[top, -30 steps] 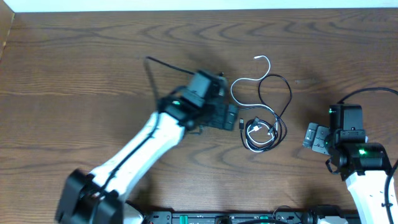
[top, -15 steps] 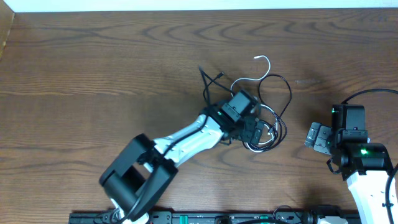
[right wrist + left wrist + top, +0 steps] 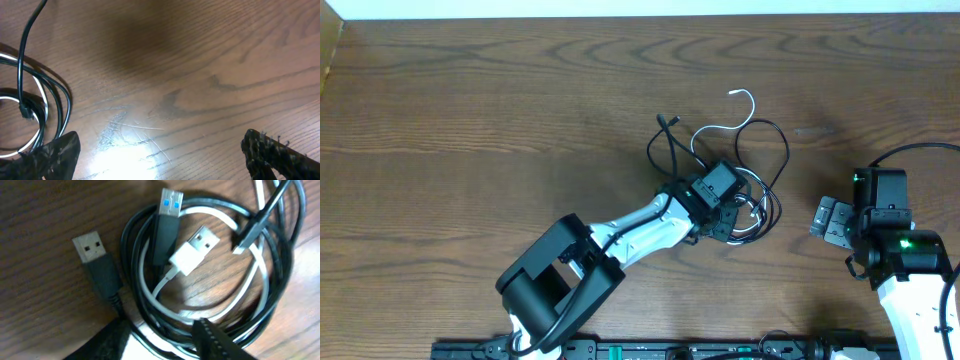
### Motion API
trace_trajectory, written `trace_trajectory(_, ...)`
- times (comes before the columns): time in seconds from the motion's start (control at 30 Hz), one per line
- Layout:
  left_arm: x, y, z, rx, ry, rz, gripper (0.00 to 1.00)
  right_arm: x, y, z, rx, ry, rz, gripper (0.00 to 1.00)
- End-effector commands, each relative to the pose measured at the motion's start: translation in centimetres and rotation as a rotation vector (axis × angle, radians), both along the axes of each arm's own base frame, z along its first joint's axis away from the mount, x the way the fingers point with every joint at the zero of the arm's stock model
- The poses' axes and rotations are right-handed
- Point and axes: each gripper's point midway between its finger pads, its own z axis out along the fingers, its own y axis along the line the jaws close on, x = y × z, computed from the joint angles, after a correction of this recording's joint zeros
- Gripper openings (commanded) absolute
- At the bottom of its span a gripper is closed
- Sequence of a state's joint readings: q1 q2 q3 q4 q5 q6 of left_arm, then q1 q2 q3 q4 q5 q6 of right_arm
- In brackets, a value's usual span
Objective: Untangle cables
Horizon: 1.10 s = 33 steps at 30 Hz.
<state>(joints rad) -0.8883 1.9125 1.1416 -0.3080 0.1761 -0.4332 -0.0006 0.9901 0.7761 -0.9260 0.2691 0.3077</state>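
Note:
The cables (image 3: 752,205) lie as a coil of black and white cords at the table's middle right. A black loop (image 3: 775,150) and a white end (image 3: 745,95) trail away from it. In the left wrist view the coil (image 3: 215,305) shows a black USB plug (image 3: 92,250), a blue-tipped plug (image 3: 169,210) and a white plug (image 3: 197,247). My left gripper (image 3: 728,212) is down on the coil's left side. It is open, its jaws partly narrowed, with several coil strands between its fingertips (image 3: 212,340). My right gripper (image 3: 830,222) stands open over bare wood, right of the coil.
In the right wrist view only the coil's edge (image 3: 47,100) shows at the left, with bare wood between the fingers (image 3: 270,155). A thick black arm wire (image 3: 910,148) arcs above the right arm. The table's far edge (image 3: 640,18) runs along the top.
My left arm swung right, from left of the cables onto the coil, and its jaws narrowed around the strands. A loose black cable end stayed where it was. The right arm stayed still.

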Motion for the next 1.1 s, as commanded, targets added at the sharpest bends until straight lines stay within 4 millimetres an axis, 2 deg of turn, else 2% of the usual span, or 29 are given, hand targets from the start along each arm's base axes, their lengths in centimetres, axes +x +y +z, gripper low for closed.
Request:
trace_trajectory(0.0,0.2,0.7,-0.7,0.050,-0.025,0.012,0.39,0.3,-0.3,0.7,0.000,-0.024,-0.025,0.99)
trace_trajectory(0.17,0.2,0.8,-0.8,0.057,-0.022,0.015,0.35,0.3,-0.3,0.7,0.000,-0.024,-0.024,0.99)
trace_trajectory(0.4,-0.1,1.6,-1.5,0.075,0.008,0.089,0.35,0.3,-0.2,0.7,0.003,-0.024,-0.023,0.99)
trace_trajectory(0.8,-0.6,1.6,-2.1,0.088,0.019,0.082,0.35,0.6,0.5,0.6,0.039,-0.032,-0.006,0.99)
trace_trajectory(0.83,-0.6,1.7,-2.1,0.089,0.020,0.082,0.33,0.6,0.5,0.7,0.041,-0.035,-0.005,0.99)
trace_trajectory(0.93,-0.7,1.8,-2.1,0.099,0.020,0.070,0.09,0.8,0.8,0.7,0.055,-0.041,0.003,0.99)
trace_trajectory(1.07,-0.1,3.3,-1.8,0.155,-0.015,0.088,0.08,1.1,1.3,0.7,0.085,-0.051,0.017,0.99)
